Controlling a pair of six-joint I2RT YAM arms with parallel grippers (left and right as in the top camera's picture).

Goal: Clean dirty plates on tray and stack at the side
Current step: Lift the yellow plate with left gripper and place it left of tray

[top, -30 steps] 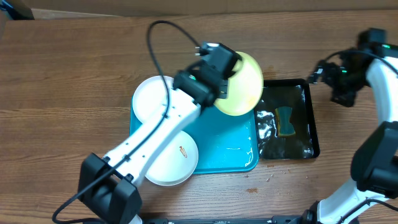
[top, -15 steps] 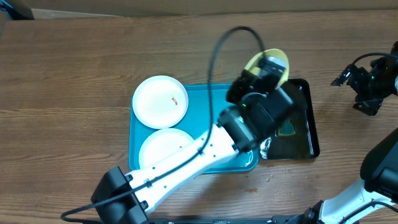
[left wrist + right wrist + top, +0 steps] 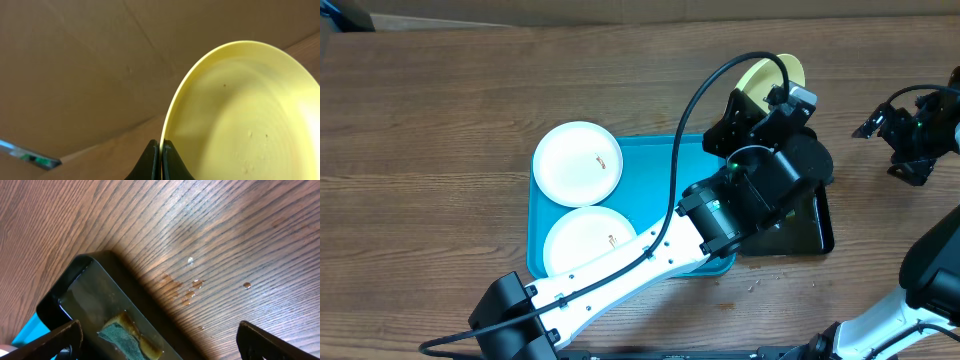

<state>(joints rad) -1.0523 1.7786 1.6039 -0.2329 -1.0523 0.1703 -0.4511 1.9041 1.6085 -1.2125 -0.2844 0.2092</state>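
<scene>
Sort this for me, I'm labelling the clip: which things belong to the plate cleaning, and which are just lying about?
Job: yellow plate, clamped in the left gripper; two white plates on the blue tray; probably the sponge in the black tray.
Lying about: droplets on the table; cardboard at the back edge.

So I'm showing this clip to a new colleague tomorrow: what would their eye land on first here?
The yellow-green plate, pinched by its rim in the left gripper and held up on edge near the far end of the black tray. Then the two white plates, each with an orange-brown smear, lying flat on the turquoise tray.
</scene>
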